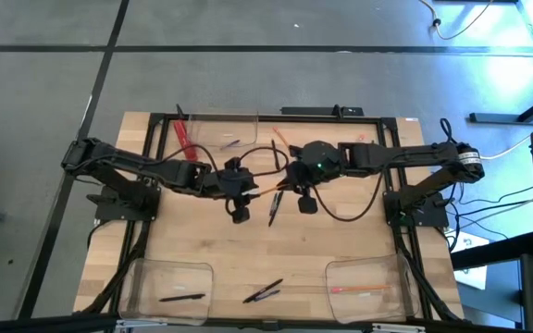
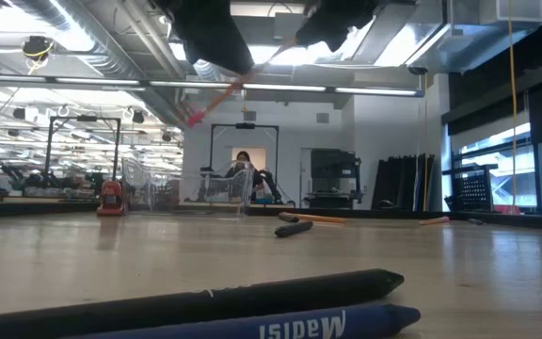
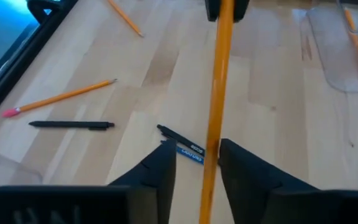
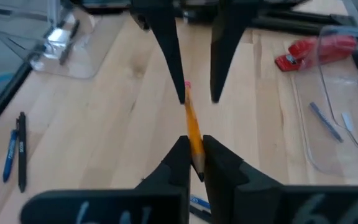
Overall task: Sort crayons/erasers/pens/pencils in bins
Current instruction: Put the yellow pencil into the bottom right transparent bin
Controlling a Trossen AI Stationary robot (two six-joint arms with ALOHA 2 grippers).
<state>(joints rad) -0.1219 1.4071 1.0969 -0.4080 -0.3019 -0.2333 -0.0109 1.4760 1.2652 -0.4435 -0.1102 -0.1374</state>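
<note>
At the centre of the high view the right gripper [image 4: 193, 152] is clamped on an orange pencil [image 4: 192, 132]. The left gripper [image 3: 197, 165] stands released, fingers either side of the shaft without touching. In the low view both arms are cut off at the top edge, the pencil only partly showing.

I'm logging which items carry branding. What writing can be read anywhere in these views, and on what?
"Madisi", white letters seen upside down, on the dark blue stick nearest the low camera.
White print on the blue stick between the left gripper's fingers: too blurred to read.
White marks that look like "64" on the right gripper's body.
</note>
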